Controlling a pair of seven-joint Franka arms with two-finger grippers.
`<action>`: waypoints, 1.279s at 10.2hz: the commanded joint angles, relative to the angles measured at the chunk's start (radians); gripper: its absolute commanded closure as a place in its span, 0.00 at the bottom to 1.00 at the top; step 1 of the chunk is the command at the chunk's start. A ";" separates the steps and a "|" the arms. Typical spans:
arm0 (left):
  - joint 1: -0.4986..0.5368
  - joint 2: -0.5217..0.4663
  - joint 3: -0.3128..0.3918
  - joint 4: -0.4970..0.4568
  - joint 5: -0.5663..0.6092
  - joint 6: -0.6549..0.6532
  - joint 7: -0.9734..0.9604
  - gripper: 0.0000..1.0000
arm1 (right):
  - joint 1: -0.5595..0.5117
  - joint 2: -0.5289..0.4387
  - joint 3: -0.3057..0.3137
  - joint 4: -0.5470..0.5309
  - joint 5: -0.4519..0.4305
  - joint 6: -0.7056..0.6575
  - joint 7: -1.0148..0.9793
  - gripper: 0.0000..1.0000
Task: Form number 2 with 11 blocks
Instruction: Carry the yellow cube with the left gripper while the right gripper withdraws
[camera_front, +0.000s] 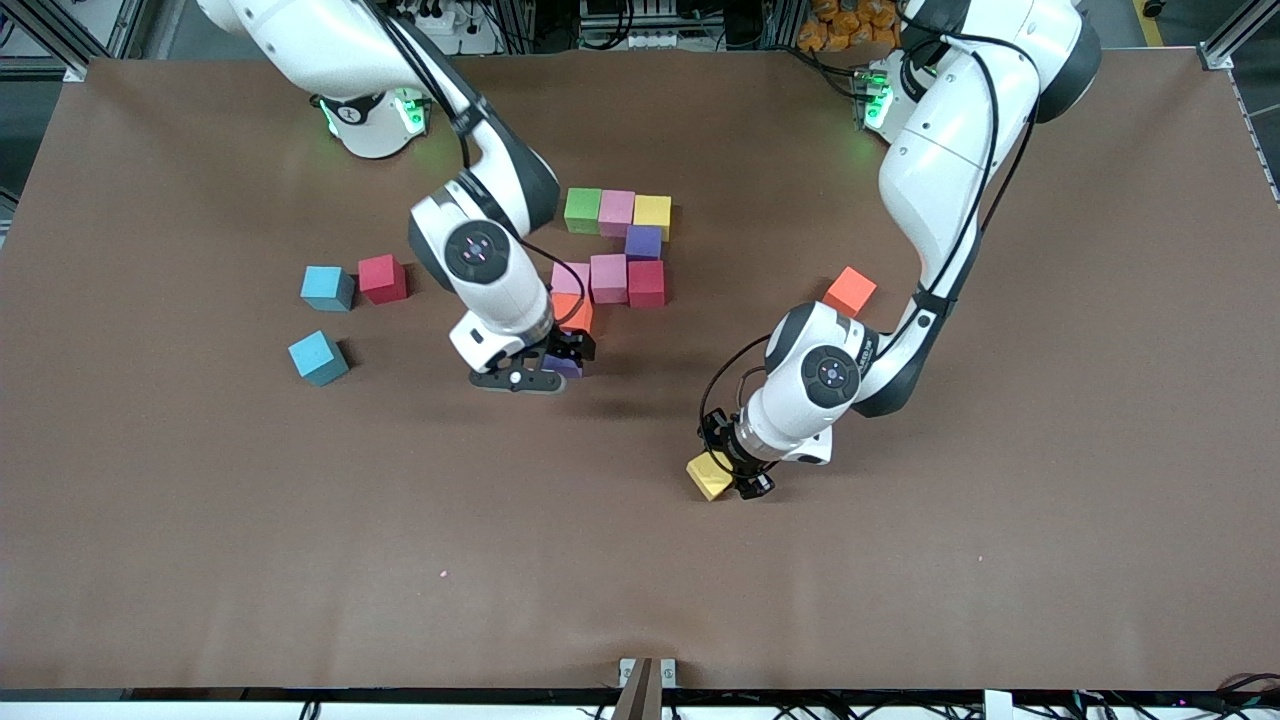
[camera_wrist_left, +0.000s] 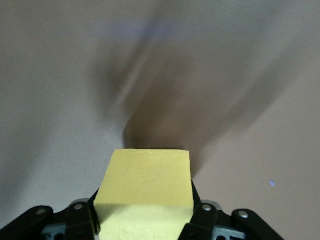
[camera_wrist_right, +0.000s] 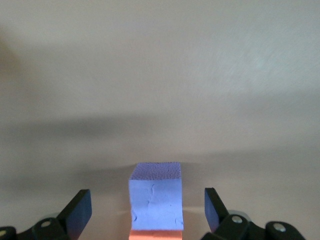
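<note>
Brown worktop (camera_front: 200, 520): left gripper (camera_front: 728, 472) is clamping yellow block (camera_front: 709, 475); right gripper (camera_front: 560, 352), jaws wide, is high above purple block (camera_wrist_right: 156, 200); next, carry yellow beside it.

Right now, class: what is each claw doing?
Left claw: closed on the yellow block.
Right claw: open high above the purple block.

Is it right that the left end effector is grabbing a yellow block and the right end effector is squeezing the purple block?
Not quite. The left end effector does grip the yellow block, but the right end effector is open, its fingers apart from the purple block. The right wrist view shows the gaps.
</note>
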 joint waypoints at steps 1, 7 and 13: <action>-0.034 -0.045 0.000 -0.024 0.080 -0.007 0.024 0.80 | -0.088 -0.172 0.011 -0.027 0.017 -0.138 -0.134 0.00; -0.130 -0.053 -0.110 -0.027 0.103 -0.190 0.370 0.84 | -0.236 -0.391 -0.129 -0.020 0.019 -0.338 -0.509 0.00; -0.136 -0.028 -0.152 -0.021 0.063 -0.213 0.570 0.85 | -0.359 -0.411 -0.134 -0.036 0.002 -0.347 -0.727 0.00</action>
